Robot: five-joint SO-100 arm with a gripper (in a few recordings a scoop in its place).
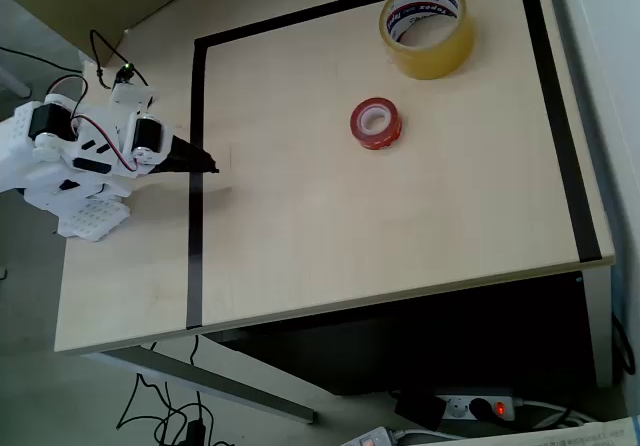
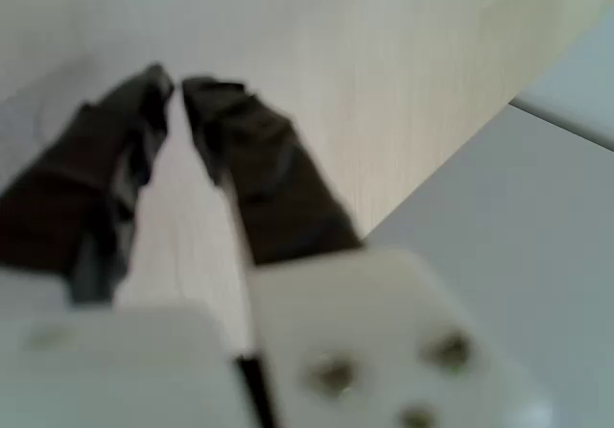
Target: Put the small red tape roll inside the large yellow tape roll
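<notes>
Gripper: the black two-finger gripper is sitting at the left side of the table in the overhead view, at the end of the white arm, its tips lying over the black tape line that is marking the work area's left border.
Gripper state: in the wrist view the gripper is showing its dark fingers drawn nearly together, only a thin slit between the tips, and nothing is sitting between them.
Small red tape roll: the small red tape roll is lying flat on the pale wood table, inside the bordered area, well apart from the gripper and to its right in the overhead view.
Large yellow tape roll: the large yellow tape roll is resting flat near the top border line, its white printed core facing up, farther from the gripper than the red one.
Rolls to each other: the red roll is lying near the yellow roll, below and slightly left of it, not touching.
Wrist view: blurred; bare wood is showing under the fingers.
</notes>
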